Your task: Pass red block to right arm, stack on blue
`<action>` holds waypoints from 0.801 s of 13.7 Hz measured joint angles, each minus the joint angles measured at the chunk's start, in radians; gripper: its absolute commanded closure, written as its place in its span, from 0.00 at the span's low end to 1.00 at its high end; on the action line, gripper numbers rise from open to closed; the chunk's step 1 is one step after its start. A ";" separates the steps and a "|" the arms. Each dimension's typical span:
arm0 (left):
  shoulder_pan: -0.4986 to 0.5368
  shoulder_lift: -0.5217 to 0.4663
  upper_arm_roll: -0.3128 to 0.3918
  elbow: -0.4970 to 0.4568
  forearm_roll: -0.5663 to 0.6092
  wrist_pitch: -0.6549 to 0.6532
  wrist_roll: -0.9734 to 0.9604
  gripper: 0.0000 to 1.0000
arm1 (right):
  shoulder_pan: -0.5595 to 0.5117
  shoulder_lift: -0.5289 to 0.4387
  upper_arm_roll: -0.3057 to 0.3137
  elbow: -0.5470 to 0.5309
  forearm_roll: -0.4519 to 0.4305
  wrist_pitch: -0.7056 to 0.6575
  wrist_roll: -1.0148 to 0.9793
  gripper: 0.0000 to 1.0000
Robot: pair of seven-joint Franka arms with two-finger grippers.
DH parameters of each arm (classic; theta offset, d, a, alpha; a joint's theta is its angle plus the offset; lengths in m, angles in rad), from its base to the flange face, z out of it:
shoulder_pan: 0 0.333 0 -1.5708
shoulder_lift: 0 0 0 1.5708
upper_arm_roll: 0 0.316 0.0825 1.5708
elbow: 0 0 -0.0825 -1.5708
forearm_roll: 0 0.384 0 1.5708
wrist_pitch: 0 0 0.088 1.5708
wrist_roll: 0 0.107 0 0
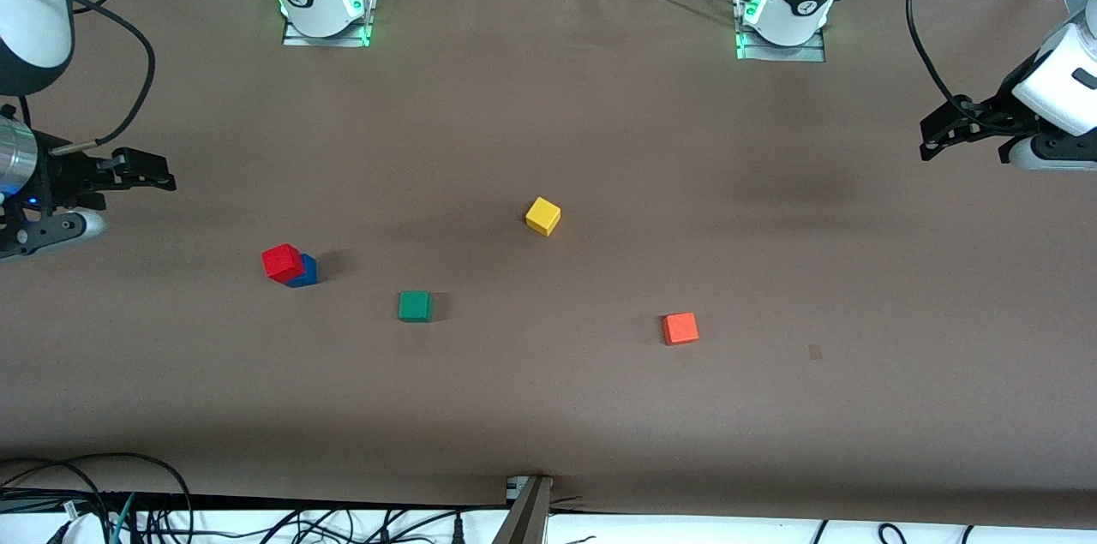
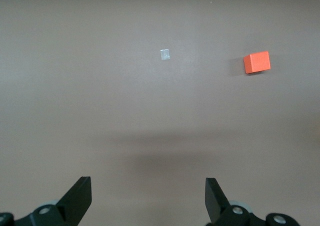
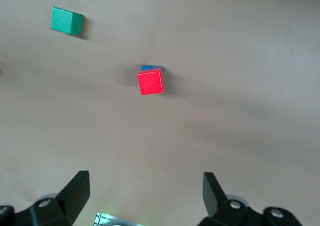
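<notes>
Orange cube [image 1: 680,328] lies lowest in frame. Red block [image 1: 282,262] sits on blue [image 1: 304,272] at centre-left, slightly askew. Right pincer [image 1: 141,170] at the left edge and left pincer [image 1: 943,133] at the right edge both hang released, empty, over the table [image 1: 548,407]. Retreating calls for staying well apart from the stack.

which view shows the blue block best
The front view: the blue block shows a side and part of its top under the red block. The right wrist view catches only a thin blue edge past the red one. The left wrist view misses it.
</notes>
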 measured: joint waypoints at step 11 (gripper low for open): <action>0.010 0.000 -0.013 0.002 0.000 0.000 0.000 0.00 | -0.006 -0.003 -0.017 0.021 -0.003 -0.041 0.049 0.00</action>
